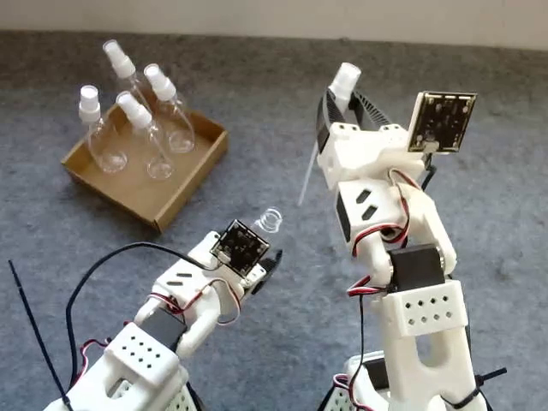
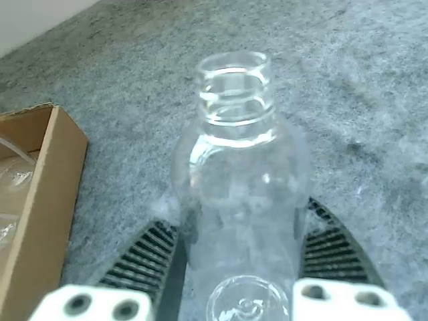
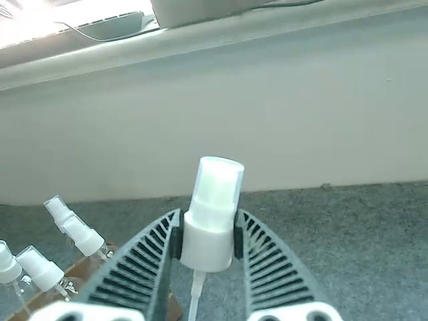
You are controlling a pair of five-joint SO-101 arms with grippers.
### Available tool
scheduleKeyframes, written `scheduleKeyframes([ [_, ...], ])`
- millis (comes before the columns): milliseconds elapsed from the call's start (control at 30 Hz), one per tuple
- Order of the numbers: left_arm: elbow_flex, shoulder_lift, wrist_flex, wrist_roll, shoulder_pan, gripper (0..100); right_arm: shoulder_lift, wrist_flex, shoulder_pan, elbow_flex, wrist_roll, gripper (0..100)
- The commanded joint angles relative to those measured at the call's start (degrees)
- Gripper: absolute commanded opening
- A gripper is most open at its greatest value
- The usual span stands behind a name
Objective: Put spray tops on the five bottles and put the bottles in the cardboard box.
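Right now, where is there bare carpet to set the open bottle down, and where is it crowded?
Bare carpet lies between the cardboard box and the right gripper, and again beyond that arm. Crowded: the box, where four capped bottles take most of the floor, leaving only its near corner free.

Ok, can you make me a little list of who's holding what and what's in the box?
box: cardboard box on the grey carpet, with four capped bottles inside
left gripper: shut on the open bottle, which has no top
right gripper: shut on the spray top, its thin tube hanging below
left to do: top onto the open bottle, then that bottle into the box
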Motion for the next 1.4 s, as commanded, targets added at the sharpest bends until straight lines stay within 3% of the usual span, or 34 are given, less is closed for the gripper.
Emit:
scheduleKeyframes([
  [0, -2.07, -1.01, -1.49, 0.0, 0.13, 7, -0.92, 0.31, -0.57, -4.18, 0.18, 1.3],
  [333, -3.38, -1.1, -1.49, 0.26, 0.13, 7, -0.92, 0.4, -6.37, -4.0, 0.18, 1.2],
  [500, -4.09, -1.45, -1.49, 7.21, 0.13, 7, -0.92, 0.13, -6.73, -0.84, 0.18, 1.2],
  [1367, -4.62, -1.45, -1.23, 7.56, 0.22, 7, -0.92, -1.71, -9.01, 0.84, 0.18, 1.1],
])
